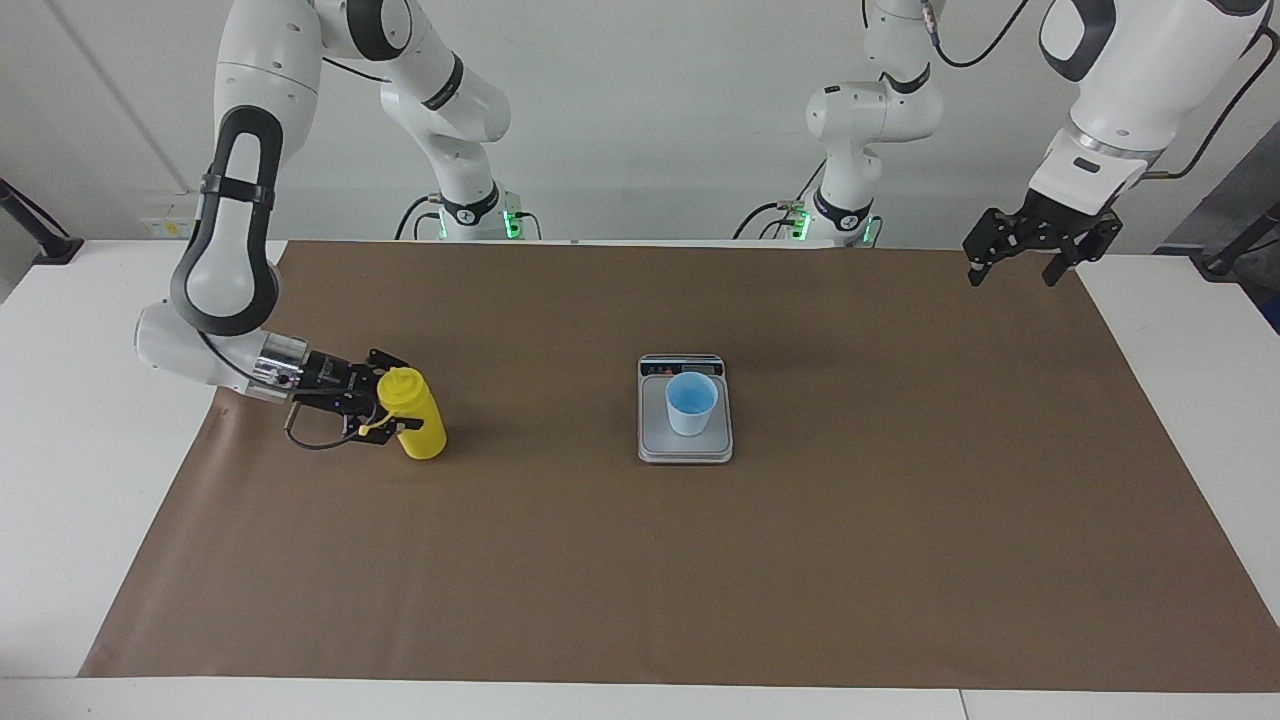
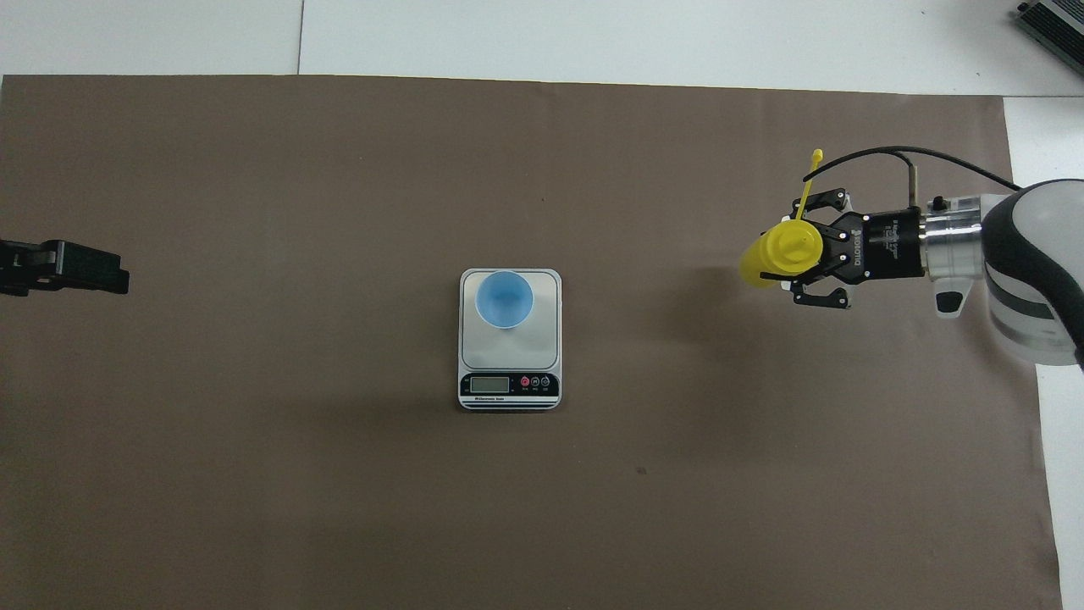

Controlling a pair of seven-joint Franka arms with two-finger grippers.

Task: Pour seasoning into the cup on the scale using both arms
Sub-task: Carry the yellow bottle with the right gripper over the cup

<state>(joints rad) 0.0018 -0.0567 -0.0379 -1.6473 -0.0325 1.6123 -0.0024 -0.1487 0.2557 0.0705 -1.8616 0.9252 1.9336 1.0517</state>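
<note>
My left gripper [image 1: 1010,278] waits in the air over the brown paper [image 1: 700,570] at my left arm's end, well apart from the scale [image 1: 655,440]. Its fingers are spread with nothing between them. From overhead the picture's edge cuts it off, and only a dark block shows.

The scale lies flat in the middle of the paper. Its display [image 2: 489,384] is at the end nearer to me, and the figures on it are too small to read. The cup [image 1: 691,403] stands upright on the weighing plate, toward the end farther from me. I see only its blue inside and cannot tell whether anything is in it.

Well away from the scale, toward my right arm's end of the table and about level with it, my right gripper [image 1: 398,408] reaches in sideways. It is pinched on the upper part of the yellow bottle [image 1: 420,425]. The bottle is close to upright, and its body hides part of my fingers. Its cap [image 2: 816,155] sticks out on a thin strap on the side away from me. I cannot tell whether the bottle's base rests on the paper or hangs just above it.
</note>
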